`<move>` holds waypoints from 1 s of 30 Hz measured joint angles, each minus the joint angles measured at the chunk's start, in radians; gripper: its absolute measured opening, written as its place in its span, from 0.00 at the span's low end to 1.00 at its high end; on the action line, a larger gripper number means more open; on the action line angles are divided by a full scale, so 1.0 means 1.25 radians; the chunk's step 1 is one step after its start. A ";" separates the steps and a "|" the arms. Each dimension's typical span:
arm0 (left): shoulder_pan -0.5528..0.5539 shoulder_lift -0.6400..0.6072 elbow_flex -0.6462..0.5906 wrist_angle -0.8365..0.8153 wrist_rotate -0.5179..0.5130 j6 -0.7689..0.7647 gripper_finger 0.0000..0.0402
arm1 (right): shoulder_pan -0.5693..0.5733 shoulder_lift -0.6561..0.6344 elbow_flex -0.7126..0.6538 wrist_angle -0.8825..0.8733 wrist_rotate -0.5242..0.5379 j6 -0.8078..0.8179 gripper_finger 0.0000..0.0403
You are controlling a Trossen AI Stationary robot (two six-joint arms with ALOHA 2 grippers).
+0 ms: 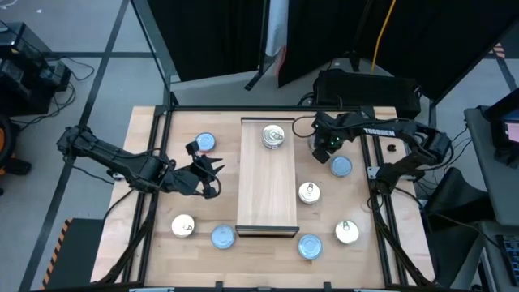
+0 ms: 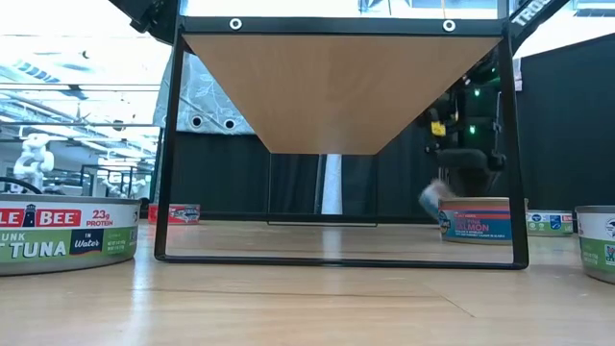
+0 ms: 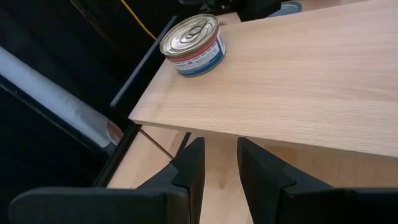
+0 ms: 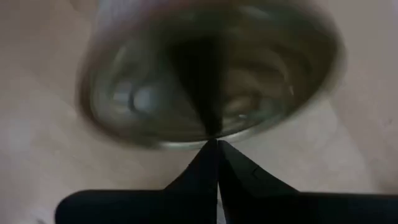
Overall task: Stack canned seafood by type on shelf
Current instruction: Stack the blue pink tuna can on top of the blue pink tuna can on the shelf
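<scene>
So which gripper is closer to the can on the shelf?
Right. The right gripper is low over the table, to the right of the can on the shelf; the left gripper sits farther off.

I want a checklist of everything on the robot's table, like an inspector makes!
Surface: plank table, bare wood between the tins.
Job's things: shelf in the middle with one silver-topped tin at its far end; eight more tins on the table around it, blue-topped, cream-topped and silver-topped.
Clutter: small black item by the right rail.
Pincers: left pincer open and empty, left of the shelf; right pincer shut, at a tipped silver-topped tin.
Cables: yellow cable on the floor behind the table.
Surroundings: black curtains, black box at the far edge.
</scene>
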 joint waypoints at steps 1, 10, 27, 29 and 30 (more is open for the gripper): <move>-0.001 0.000 0.000 0.000 -0.001 0.000 0.24 | 0.002 -0.003 -0.003 0.002 0.000 0.004 0.00; -0.004 0.000 0.000 -0.002 -0.001 -0.002 0.24 | 0.019 -0.006 -0.098 0.037 0.002 0.054 0.00; -0.004 0.000 0.000 0.009 -0.064 -0.002 0.24 | 0.118 -0.255 -0.057 -0.071 -0.031 0.024 0.14; -0.004 0.000 0.000 0.018 -0.069 -0.002 0.24 | 0.135 -0.274 -0.025 -0.082 -0.046 -0.009 0.22; -0.004 0.000 0.000 0.025 -0.069 -0.001 0.24 | 0.143 -0.275 -0.004 -0.086 -0.043 -0.034 0.27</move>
